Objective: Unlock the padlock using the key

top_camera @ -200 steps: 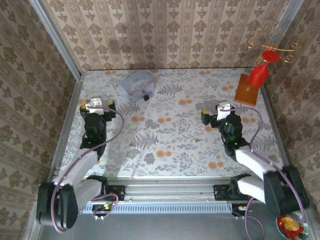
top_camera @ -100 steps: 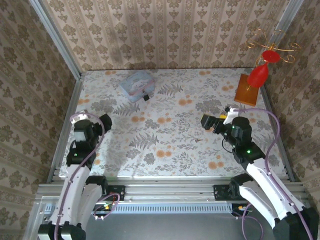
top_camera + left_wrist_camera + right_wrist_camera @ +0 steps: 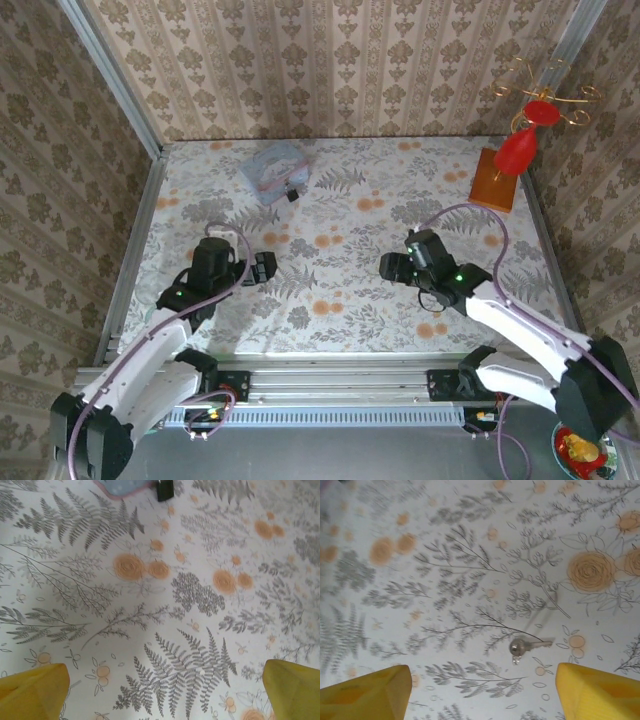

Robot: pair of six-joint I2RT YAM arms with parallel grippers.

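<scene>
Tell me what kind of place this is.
Probably a staged robot test booth, not a real room: beige damask-wallpapered panels box in a fern-and-rose printed table cover, and a ribbed aluminium mounting rail runs along its near edge.

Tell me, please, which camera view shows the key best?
The right wrist view: the key lies sharp and unobstructed on the tablecloth, ahead of the open right pincer. In the top external view it is too small to make out.

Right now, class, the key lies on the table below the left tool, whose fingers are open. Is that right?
No. The key lies on the table below the right tool, whose fingers are open; the right wrist view shows it.
</scene>
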